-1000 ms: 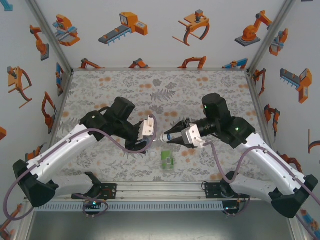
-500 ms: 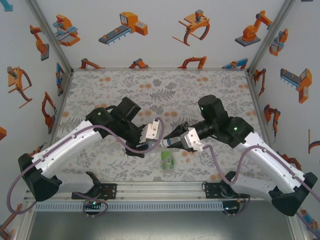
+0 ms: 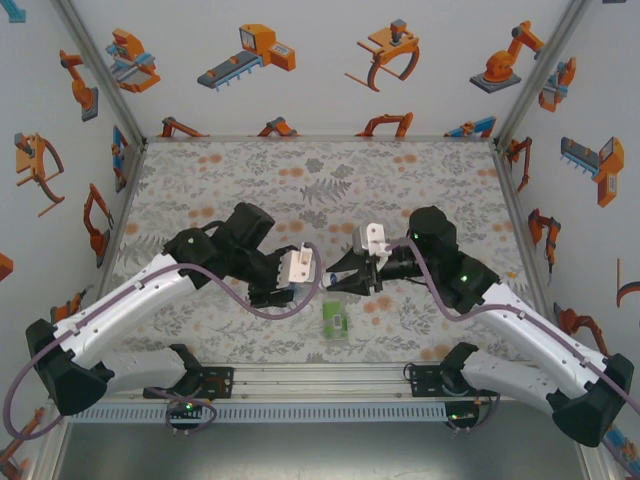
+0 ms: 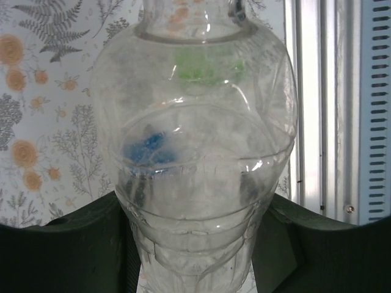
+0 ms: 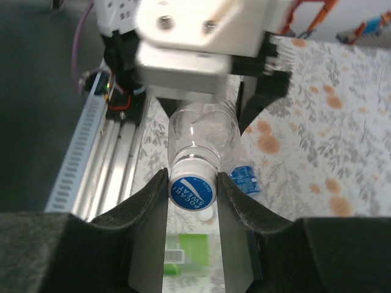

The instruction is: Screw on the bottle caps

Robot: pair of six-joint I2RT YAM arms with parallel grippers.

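1. Bottle cap (image 5: 193, 190), white with white-on-blue lettering on top, sits on the mouth of the plain clear bottle (image 5: 198, 137). Both are held above the floral counter (image 3: 250, 180), near its middle and toward the 6 o'clock edge.
2. Right tool (image 5: 192, 180) is closed narrow on the cap, with one finger at its 12 o'clock side and the other at 6 o'clock.
3. Left tool (image 4: 195, 256) clamps the clear bottle's body from the opposite end, a finger on either side.
4. Green-labelled bottle (image 3: 334, 318) lies on the counter at 6 o'clock from the cap.
5. In the right wrist view, a blue-labelled bottle (image 5: 244, 178) lies on the counter at the cap's 3 o'clock.
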